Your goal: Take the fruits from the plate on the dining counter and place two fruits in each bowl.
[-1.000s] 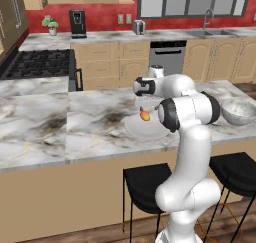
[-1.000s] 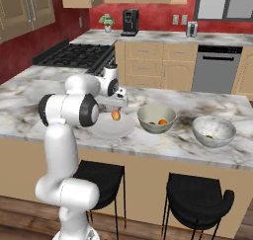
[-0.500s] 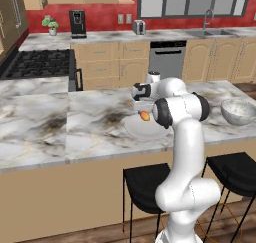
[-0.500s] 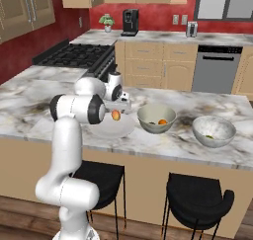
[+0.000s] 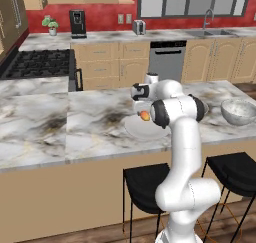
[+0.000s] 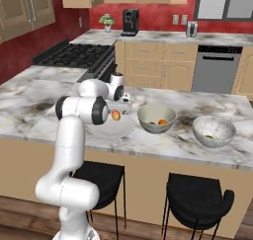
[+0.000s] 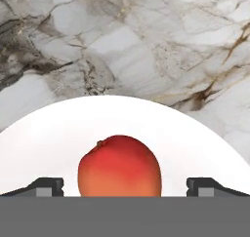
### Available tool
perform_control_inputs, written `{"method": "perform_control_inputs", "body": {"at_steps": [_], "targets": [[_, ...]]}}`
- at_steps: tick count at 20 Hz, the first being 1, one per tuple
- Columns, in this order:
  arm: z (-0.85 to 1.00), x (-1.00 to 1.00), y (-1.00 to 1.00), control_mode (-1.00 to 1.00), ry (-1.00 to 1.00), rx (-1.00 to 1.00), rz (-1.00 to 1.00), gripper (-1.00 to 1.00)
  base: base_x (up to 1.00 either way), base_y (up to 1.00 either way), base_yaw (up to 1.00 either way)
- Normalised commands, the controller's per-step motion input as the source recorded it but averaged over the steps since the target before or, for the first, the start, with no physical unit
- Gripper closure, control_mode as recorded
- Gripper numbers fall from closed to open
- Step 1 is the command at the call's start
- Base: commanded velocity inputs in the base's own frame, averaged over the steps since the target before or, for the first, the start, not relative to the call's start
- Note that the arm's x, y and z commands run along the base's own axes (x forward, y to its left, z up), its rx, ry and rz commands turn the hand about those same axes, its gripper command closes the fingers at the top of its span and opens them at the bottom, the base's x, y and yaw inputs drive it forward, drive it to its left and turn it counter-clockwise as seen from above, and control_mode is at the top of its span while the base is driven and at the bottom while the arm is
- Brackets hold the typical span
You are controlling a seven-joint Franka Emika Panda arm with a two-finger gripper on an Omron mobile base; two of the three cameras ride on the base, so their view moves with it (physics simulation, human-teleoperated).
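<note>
Marbled white-grey stone tops the dining counter [image 5: 60, 132], where the white arm folds low over the round plate [image 7: 44, 138]. The gripper [image 7: 124, 186] points down, jaws spread wide around nothing, straddling a smooth peach orange-red fruit [image 7: 119, 167] resting on the plate's far part.

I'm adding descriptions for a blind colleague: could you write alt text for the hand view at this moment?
A peach orange-red fruit sits on a white plate, centred between the two tips of the open gripper just above it. Beyond the plate's curved rim lies the white-grey marbled dining counter with dark smudges.
</note>
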Motion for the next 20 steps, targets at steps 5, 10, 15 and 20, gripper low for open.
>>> {"method": "perform_control_inputs", "body": {"at_steps": [5, 10, 15, 20], "targets": [[-0.01, -0.08, 0.00, -1.00, 0.01, 0.00, 0.00, -1.00, 0.00, 0.00, 0.00], [0.00, -0.32, 0.00, -1.00, 0.00, 0.00, 0.00, -1.00, 0.00, 0.00, 0.00], [-0.02, -0.30, 0.00, -1.00, 0.00, 0.00, 0.00, -1.00, 0.00, 0.00, 0.00], [-0.09, -0.02, 0.00, -1.00, 0.00, 0.00, 0.00, -1.00, 0.00, 0.00, 0.00]]}}
